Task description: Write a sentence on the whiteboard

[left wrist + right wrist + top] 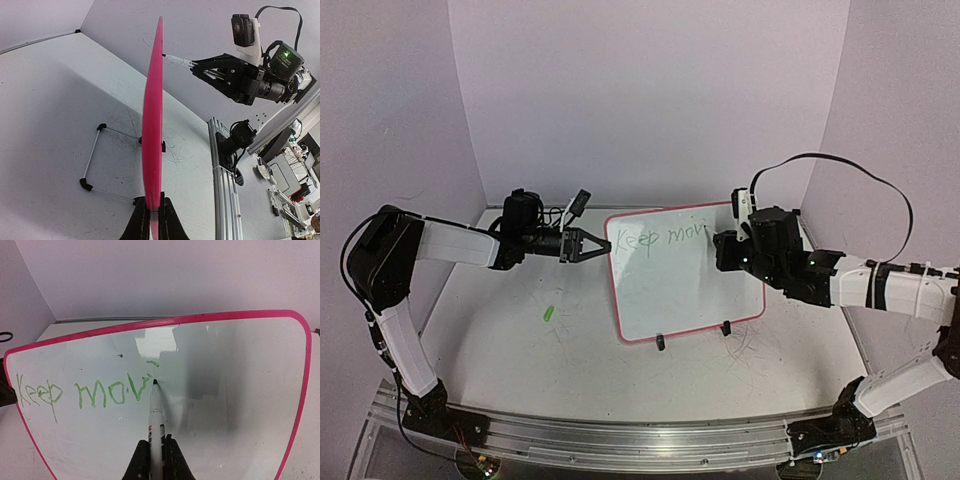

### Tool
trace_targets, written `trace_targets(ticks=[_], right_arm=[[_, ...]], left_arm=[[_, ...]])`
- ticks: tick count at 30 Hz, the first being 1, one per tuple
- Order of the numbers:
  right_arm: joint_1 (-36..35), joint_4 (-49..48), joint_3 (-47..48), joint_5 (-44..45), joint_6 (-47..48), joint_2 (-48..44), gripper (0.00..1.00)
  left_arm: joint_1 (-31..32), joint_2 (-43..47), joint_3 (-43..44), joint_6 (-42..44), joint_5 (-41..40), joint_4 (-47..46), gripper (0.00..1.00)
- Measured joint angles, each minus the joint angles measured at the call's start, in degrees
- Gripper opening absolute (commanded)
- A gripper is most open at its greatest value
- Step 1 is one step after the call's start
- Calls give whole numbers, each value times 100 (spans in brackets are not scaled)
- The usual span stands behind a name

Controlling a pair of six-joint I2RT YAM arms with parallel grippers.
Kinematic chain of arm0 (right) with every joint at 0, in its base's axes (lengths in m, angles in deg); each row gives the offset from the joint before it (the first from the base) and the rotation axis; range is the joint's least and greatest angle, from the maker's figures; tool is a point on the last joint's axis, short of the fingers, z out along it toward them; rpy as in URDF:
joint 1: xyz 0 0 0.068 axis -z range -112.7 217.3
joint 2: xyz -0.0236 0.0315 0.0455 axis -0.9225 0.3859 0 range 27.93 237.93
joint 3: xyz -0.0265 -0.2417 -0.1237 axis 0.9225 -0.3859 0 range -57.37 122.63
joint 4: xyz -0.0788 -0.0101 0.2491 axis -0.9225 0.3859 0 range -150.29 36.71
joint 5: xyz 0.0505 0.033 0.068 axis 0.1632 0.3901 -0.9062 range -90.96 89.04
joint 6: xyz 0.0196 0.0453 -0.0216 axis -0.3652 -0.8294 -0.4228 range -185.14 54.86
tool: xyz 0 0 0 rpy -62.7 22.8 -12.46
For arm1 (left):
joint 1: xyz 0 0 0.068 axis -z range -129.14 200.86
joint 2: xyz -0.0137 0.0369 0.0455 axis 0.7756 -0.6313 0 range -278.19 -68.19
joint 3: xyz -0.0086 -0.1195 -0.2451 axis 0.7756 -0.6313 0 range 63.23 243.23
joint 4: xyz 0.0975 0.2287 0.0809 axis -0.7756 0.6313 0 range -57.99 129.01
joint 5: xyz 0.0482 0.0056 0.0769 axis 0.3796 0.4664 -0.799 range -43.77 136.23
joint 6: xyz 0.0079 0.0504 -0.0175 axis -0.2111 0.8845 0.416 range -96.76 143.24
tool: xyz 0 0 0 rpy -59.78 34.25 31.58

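Note:
The whiteboard (672, 292), white with a pink-red frame, stands tilted on the table. My left gripper (601, 246) is shut on its left edge. In the left wrist view the whiteboard (152, 115) shows edge-on, pinched between the left gripper (154, 220) jaws. My right gripper (156, 456) is shut on a white marker (157, 412), whose dark tip touches the whiteboard (240, 390). The sentence (82, 392) in green reads "Keep mov" with a started stroke beside the tip. From above, the sentence (665, 238) runs along the board's top, and the right gripper (722, 250) is at its right end.
A small green cap (549, 313) lies on the table left of the board. Two black feet (661, 342) prop the board's lower edge, and a wire stand (95, 150) reaches out behind it. Lilac walls close three sides. An aluminium rail (620, 435) runs along the near edge.

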Motion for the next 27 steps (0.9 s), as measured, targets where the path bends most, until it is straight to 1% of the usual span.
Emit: trace_targets(ticks=[27], right_arm=[[-48,68,-188,-35,-299,-48,0]], left_arm=[[2,0,22,0,-4,44,0]])
